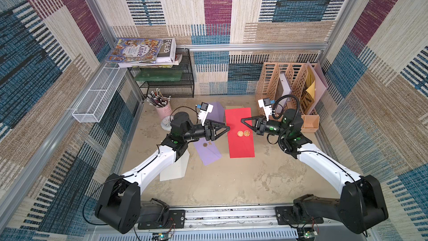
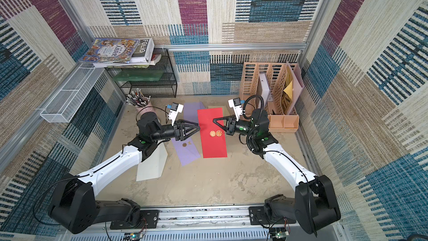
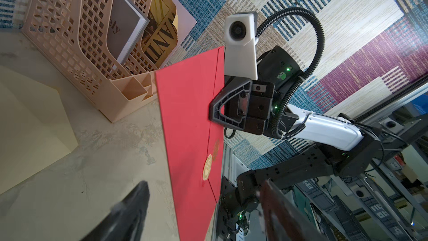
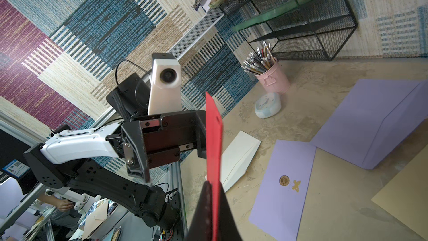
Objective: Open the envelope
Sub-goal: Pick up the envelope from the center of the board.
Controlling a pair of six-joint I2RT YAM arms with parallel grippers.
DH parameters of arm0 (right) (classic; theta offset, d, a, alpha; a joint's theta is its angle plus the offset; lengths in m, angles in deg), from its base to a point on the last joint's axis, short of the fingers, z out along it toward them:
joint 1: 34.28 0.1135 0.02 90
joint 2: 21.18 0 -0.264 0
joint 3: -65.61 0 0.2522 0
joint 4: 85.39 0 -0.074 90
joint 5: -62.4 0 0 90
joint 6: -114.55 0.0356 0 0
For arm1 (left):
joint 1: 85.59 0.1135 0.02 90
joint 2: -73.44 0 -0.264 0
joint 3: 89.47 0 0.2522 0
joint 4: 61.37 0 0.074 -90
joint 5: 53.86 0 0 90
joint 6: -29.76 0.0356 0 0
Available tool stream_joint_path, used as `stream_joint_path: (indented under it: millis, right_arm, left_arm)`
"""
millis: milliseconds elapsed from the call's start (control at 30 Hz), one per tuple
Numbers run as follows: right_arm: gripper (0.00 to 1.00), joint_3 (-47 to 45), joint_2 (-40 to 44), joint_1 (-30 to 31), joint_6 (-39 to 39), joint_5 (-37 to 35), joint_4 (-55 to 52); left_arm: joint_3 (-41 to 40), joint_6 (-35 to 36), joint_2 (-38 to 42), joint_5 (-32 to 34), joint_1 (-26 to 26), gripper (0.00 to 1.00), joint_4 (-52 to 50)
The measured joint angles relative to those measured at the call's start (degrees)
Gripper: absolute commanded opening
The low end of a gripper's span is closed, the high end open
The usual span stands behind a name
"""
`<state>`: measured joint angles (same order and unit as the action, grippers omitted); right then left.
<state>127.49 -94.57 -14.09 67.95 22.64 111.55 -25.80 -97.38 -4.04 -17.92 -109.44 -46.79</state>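
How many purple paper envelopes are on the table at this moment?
2. A purple paper envelope with a round gold seal lies flat beside the red paper envelope. A plain purple paper envelope lies farther back, partly behind the left gripper. The arms may hide others.

You see a matt red paper envelope (image 1: 240, 147), a rough mottled tabletop (image 1: 231, 181) and a black metal mesh shelf (image 1: 166, 86).

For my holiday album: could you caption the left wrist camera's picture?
The right claw grips the gold-sealed red envelope from one side; a beige file rack stands behind.
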Motion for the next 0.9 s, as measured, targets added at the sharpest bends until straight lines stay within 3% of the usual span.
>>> stream_joint_path:
  millis: [233, 367, 467, 633, 800, 900]
  right_arm:
    - [0.0, 1.0, -0.9, 0.0, 0.2, 1.0, 0.9]
    - [0.0, 1.0, -1.1, 0.0, 0.5, 1.0, 1.1]
    - [0.0, 0.7, -1.5, 0.0, 1.6, 1.0, 2.5]
    - [0.0, 0.5, -3.1, 0.3, 3.9, 1.0, 6.0]
    - [0.0, 1.2, -4.1, 1.0, 5.3, 1.0, 8.2]
    - [0.0, 1.5, -4.6, 1.0, 6.1, 1.0, 9.0]
  left_arm:
    - [-0.2, -1.2, -1.8, -1.1, 0.1, 0.73, 1.7]
    - [-0.4, -1.6, -2.0, -1.4, 0.1, 0.62, 3.0]
    - [-0.7, -2.4, -2.1, -1.8, 0.1, 0.47, 4.4]
    - [-1.3, -3.2, -2.3, -2.6, 0.1, 0.49, 6.4]
    - [-1.7, -3.7, -2.6, -2.7, 0.1, 0.45, 7.6]
    - [-1.9, -4.2, -2.6, -2.7, 0.1, 0.34, 8.0]
